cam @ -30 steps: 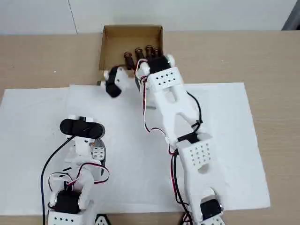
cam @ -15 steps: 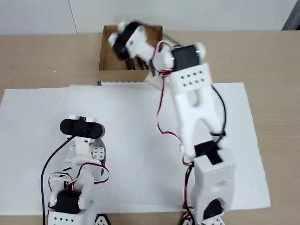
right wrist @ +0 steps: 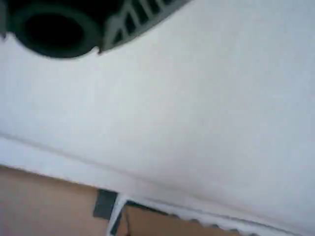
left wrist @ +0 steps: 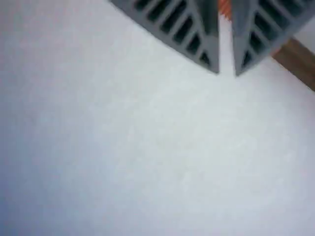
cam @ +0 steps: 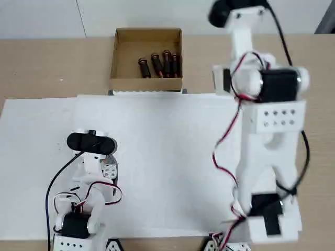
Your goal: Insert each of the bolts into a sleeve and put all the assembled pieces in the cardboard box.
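Cardboard is doing the holding here: the cardboard box [cam: 125,52] is sitting at the upper centre of the high view, on the bare table [cam: 42,68] just past the far edge of the white paper sheet [cam: 172,157]. Four dark assembled pieces [cam: 156,64] are lying side by side inside it, gathered toward its right half and front wall. Whether each bolt is fully seated in its sleeve is hard to judge from above, though they are probably complete.

The right arm [cam: 269,110] is standing tall along the right side of the frame, its upper end reaching the top edge, well apart from the box. The right claw [right wrist: 128,19] is showing as a ribbed grey edge in its own wrist view, and I cannot tell how far open it is or whether it is carrying anything. The left arm [cam: 99,170] is sitting folded at the lower left. The left claw [left wrist: 226,73] is hanging over the paper with its jaws drawn almost together, a thin slit between them, gripping nothing.

With the pieces boxed, the main danger is lying in the right arm's descent. Swinging down leftward, it could be clipping the box's right wall, shoving or tipping the light box and spilling pieces. Red and black wires [cam: 215,154] are looping loosely off that arm and could be snagging on a joint as it folds.
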